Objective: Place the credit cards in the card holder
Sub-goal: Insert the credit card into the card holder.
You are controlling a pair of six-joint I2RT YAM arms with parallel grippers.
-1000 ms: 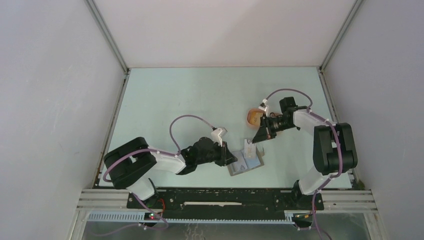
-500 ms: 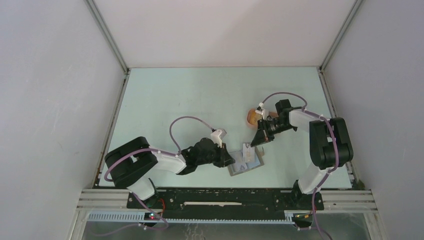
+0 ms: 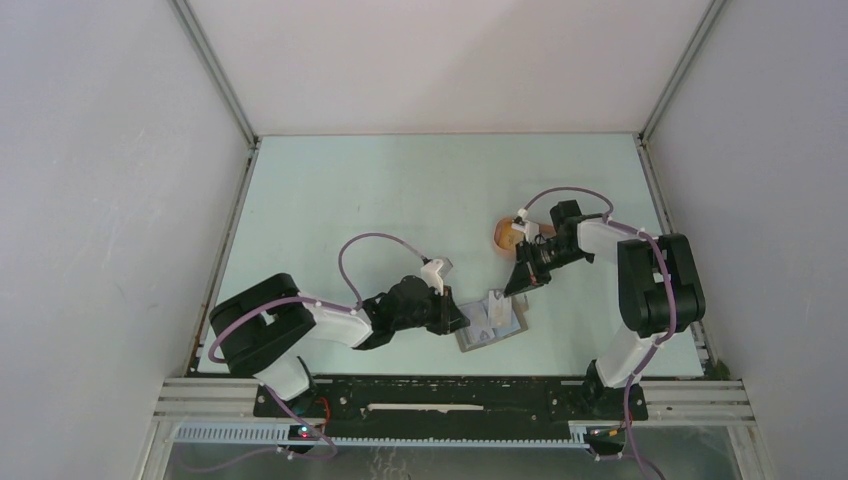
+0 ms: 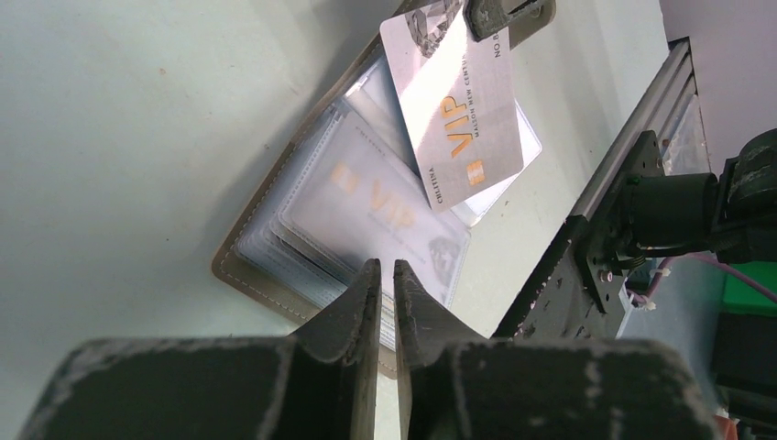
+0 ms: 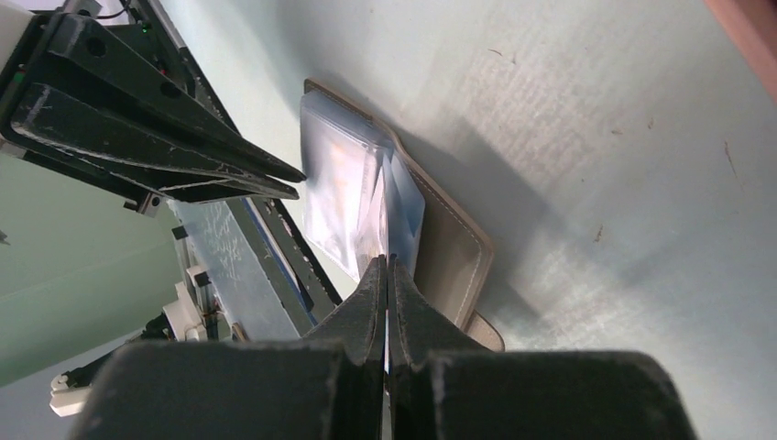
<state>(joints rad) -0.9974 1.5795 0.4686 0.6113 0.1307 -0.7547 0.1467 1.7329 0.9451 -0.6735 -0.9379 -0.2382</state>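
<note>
Open card holder (image 4: 240, 266), clear sleeves (image 4: 366, 197) up. Silver credit card (image 4: 463, 110) pinched by one end in right gripper (image 5: 387, 263), tilted just above the holder. At holder's edge, left gripper (image 4: 380, 270), jaws nearly together; sleeve pinched or not, cannot tell. Advice: square card edge to a sleeve mouth, slide in shallow, holder pinned.

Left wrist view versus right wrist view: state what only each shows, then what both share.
Left wrist only: the printed face of the silvery plastic credit card with orange VIP lettering. Right wrist only: that card's thin edge and a corner of the peach-coloured tray. Both: the open grey rectangular folding card holder, the right jaws shut on the card, the left jaws nearly together.
</note>
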